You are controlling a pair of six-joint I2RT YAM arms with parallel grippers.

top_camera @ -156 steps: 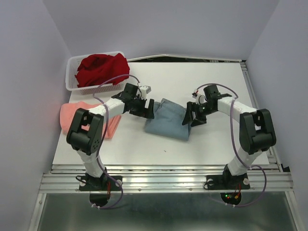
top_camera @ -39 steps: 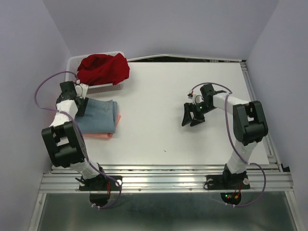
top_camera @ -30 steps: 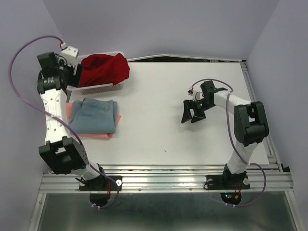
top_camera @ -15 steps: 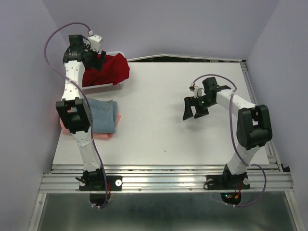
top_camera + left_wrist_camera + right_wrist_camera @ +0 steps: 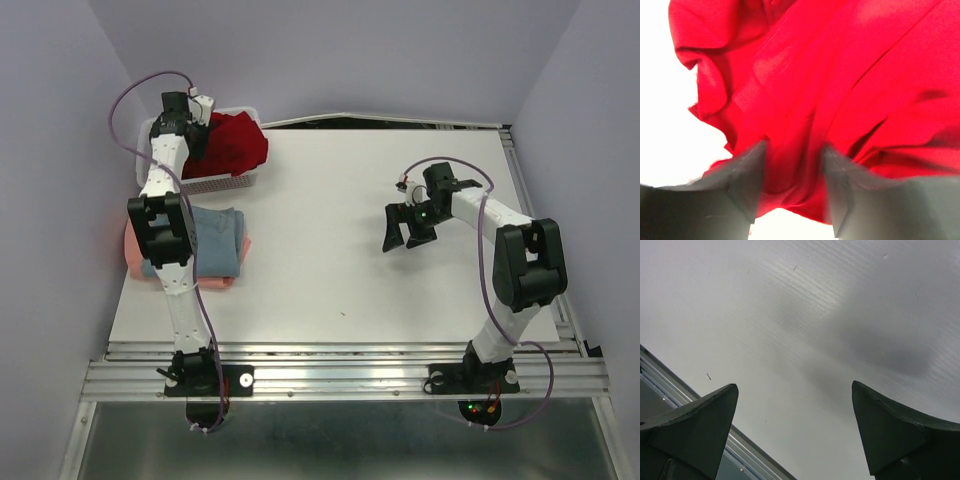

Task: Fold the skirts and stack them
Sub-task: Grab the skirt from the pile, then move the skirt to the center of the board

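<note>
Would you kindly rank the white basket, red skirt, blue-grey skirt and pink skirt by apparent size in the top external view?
1. White basket: widest outline.
2-3. Red skirt and blue-grey skirt: look alike, both partly hidden, so unranked.
4. Pink skirt: only edges show under the blue-grey one.

Soft dark red skirt (image 5: 850, 75) at 11 o'clock: pleated cloth with a faint sheen. White plastic mesh basket (image 5: 215, 184) around it. At 9 o'clock, matt blue-grey skirt (image 5: 215, 240) and matt salmon-pink skirt (image 5: 133, 265), both cloth. Matt white table (image 5: 330, 280), finely ribbed. Brushed metal rail (image 5: 350, 375) at 6 o'clock.
</note>
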